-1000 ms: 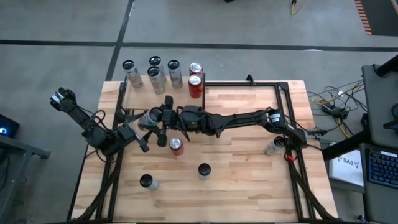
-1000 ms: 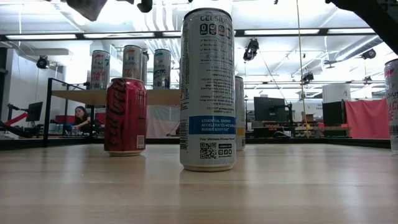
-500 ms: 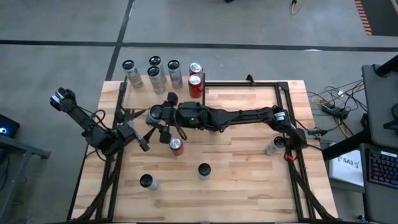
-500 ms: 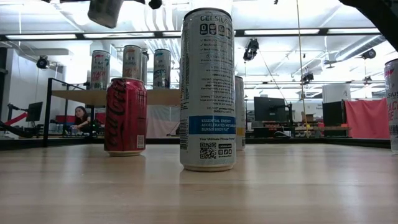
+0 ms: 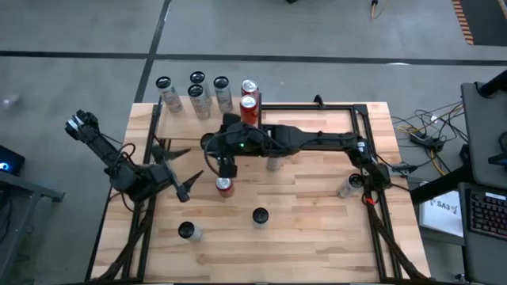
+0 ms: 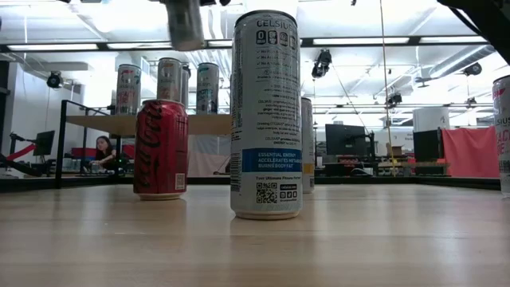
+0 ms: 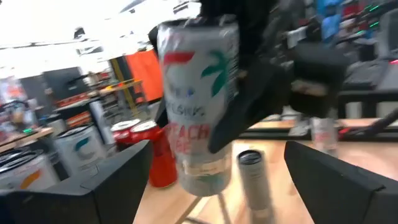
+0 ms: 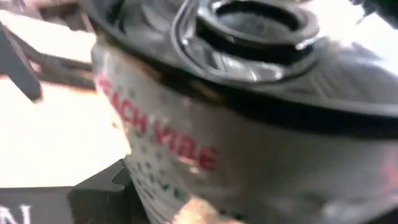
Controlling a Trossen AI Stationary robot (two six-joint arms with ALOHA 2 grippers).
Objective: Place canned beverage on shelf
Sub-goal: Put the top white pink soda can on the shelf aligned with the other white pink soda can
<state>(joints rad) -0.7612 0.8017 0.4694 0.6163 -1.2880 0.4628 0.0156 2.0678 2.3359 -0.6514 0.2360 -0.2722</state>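
Observation:
The canned beverage, a slim white can with red lettering, hangs upright in the air with my right gripper shut on it. Its lower end shows at the top of the low view. It is just short of the shelf, a small wooden platform at the table's far left that carries several cans. My left gripper stands open beside the can, toward the table's left and near side, its fingers apart and touching nothing. My right gripper pinches the can's side wall between its two fingers, in the upper half of the can. It comes from the table's right, slanting a little down, and the fingers lie across the can. The can is lifted clear of the table, upright, lid up.
On the table stand a red can, two dark-topped cans, a can under my right arm and a silver one at the right. Black frame rails border the table.
My right gripper has gone toward the far edge and the shelf, its wrist turning. The can in it has come from a tilt to upright.

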